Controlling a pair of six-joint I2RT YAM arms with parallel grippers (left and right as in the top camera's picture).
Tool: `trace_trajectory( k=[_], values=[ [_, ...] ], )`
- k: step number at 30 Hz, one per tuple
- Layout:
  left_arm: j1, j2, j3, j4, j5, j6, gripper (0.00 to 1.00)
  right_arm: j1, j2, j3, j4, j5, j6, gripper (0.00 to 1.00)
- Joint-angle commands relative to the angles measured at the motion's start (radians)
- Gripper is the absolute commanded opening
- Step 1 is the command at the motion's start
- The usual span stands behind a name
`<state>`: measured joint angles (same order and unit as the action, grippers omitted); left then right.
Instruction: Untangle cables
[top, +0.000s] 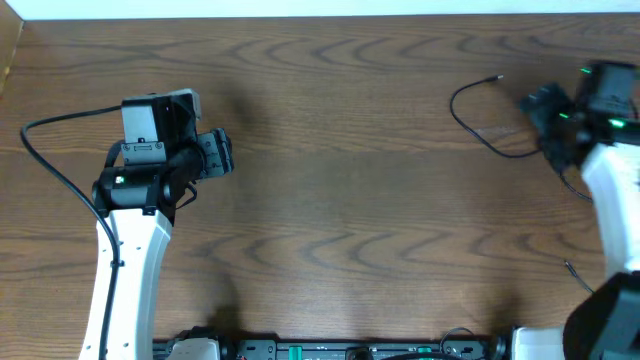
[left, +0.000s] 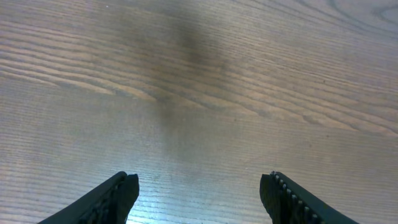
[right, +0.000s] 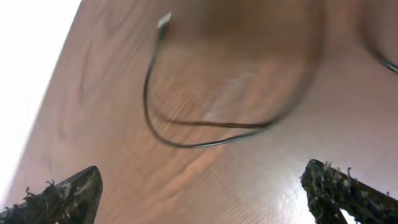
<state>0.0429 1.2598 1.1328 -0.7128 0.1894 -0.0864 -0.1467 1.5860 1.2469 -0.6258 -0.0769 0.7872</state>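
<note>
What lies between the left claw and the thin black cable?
Only bare wooden table, as the overhead view shows, between the left claw and the cable.

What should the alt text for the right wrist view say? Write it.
A thin black cable lies in a loose curve on the wooden table, its small plug at the upper left. The open right gripper holds nothing, its two fingers framing the bottom corners; the picture is blurred.

A brown wooden table (top: 330, 200) with wavy grain fills the overhead view. A white strip (top: 320, 8) runs along its far edge. Soft dark shadows lie on the wood, and a pale glare shows on it in both wrist views.
</note>
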Motion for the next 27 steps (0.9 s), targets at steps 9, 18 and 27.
trace_trajectory(
  k=[9,18,27],
  values=[
    [0.0,-0.001,0.001,-0.016,0.009,-0.012,0.73,0.21,0.323,0.0,0.101,0.356,-0.874,0.94],
    [0.0,-0.001,0.001,-0.016,0.01,-0.013,0.73,0.187,0.443,0.0,0.243,0.354,-1.012,0.27],
    [0.0,-0.001,0.001,-0.017,0.01,-0.013,0.73,0.139,0.438,0.004,0.253,0.367,-0.775,0.01]
  ],
)
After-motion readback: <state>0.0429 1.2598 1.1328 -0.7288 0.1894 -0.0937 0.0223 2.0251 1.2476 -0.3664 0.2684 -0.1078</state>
